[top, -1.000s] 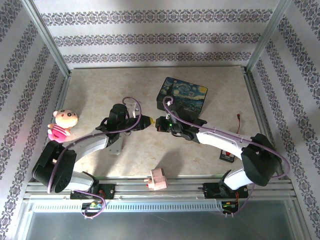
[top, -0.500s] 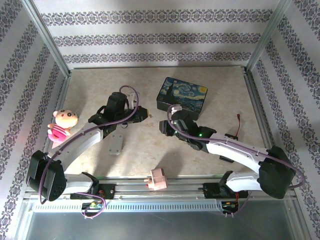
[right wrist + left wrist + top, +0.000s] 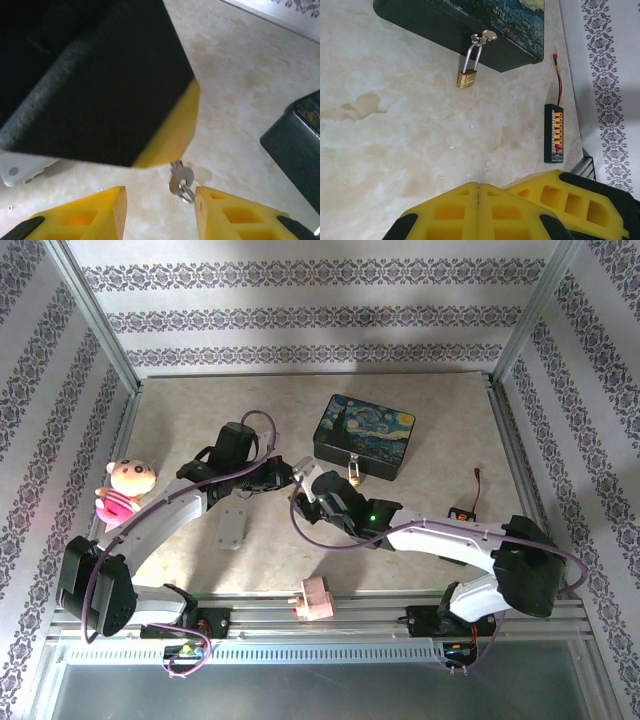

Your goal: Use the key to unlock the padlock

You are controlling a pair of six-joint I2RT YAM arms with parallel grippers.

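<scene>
**Key changes hands at mid-table.** The right gripper (image 3: 159,196), closed and tip to tip with the left gripper (image 3: 478,195) a second ago, has let go. Its yellow fingers (image 3: 85,215) now stand spread with nothing between them. The arm has risen a little and turned its gripper, and in the overhead view its tip sits at 5 o'clock of the left one.

The left gripper's fingers stay pressed together. In the right wrist view the key (image 3: 181,179) hangs just below the left fingertip, thin end up into the pinch and round head and ring down. It is framed by the right fingers but touches neither, and appears to be carried by the left gripper alone, well above the table (image 3: 200,420).

The padlock (image 3: 467,79) is untouched. It dangles by its silver shackle from the latch (image 3: 483,37) on the near wall of the starry-night tin (image 3: 365,430), at 6 o'clock of the tin and about 3 o'clock of both grippers, and the shackle looks shut.

The release reads as a change of grip, not a step on the lock. With the thin end apparently buried in the left pinch, the open right gripper looks placed to retake the key by its head and free the blade for the keyhole. A slip here would drop the key.
</scene>
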